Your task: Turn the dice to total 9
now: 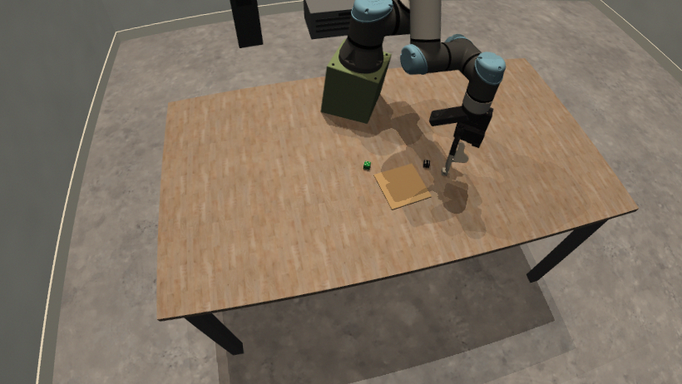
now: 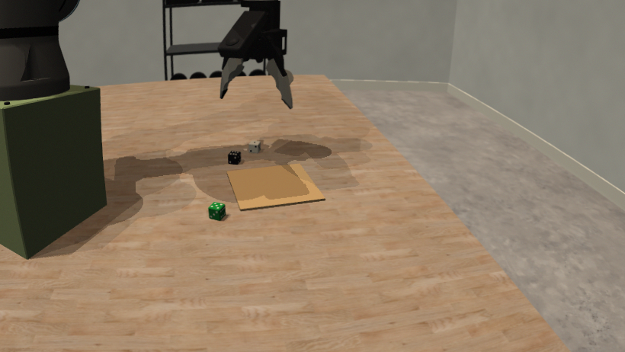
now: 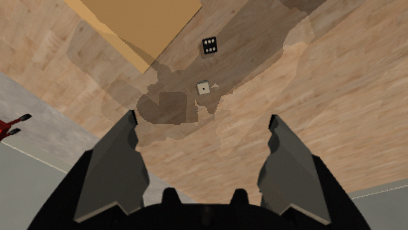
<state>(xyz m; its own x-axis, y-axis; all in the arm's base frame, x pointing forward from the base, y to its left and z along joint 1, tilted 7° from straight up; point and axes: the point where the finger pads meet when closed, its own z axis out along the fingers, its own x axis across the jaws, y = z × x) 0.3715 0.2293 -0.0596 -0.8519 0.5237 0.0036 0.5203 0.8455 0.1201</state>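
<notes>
A green die (image 1: 367, 164) (image 2: 216, 211) sits flat on the table, just off the mat (image 1: 402, 188) (image 2: 270, 185) (image 3: 150, 25); its top seems to show five. A black die (image 1: 426, 163) (image 2: 234, 158) (image 3: 209, 45) sits flat off the mat's other side with six on top. A white die (image 1: 444, 171) (image 2: 254, 146) (image 3: 203, 88) lies beyond the black one with one pip on top. My gripper (image 2: 257, 102) (image 3: 203, 113) is open and empty, high above the table near the white die. In the top view a finger overlaps the white die.
The arm's green base block (image 1: 353, 92) (image 2: 56, 174) stands on the wooden table (image 1: 262, 214) (image 2: 350, 280) behind the dice. The black and white dice lie close together. The arm's shadow covers both and part of the mat. A shelf rack (image 2: 192, 49) stands beyond the table.
</notes>
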